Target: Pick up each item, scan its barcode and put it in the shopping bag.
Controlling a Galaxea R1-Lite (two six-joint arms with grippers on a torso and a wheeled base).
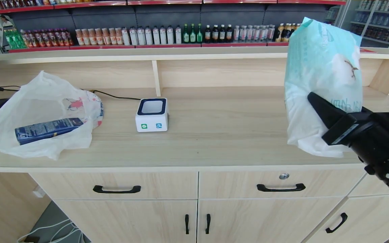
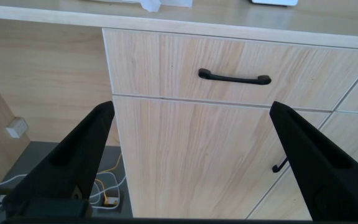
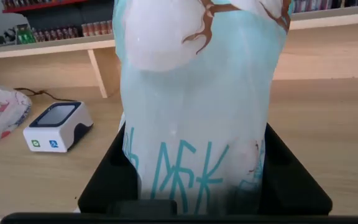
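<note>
Right tool (image 3: pixel 197 171) clamps teal pack (image 3: pixel 197 93) (head view adds the shopping bag (image 1: pixel 29 98))

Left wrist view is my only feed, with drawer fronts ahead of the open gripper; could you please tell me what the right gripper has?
Observer: The right gripper is shut on a tall teal-and-white packet, held upright at the right side of the counter.
Operator: Thank you. Where is the scanner, please?
Observer: The white scanner sits mid-counter with its window facing up, to the left of the packet.
Operator: And the shopping bag?
Observer: The shopping bag lies at the counter's left end, with a dark blue carton already inside it.
</note>
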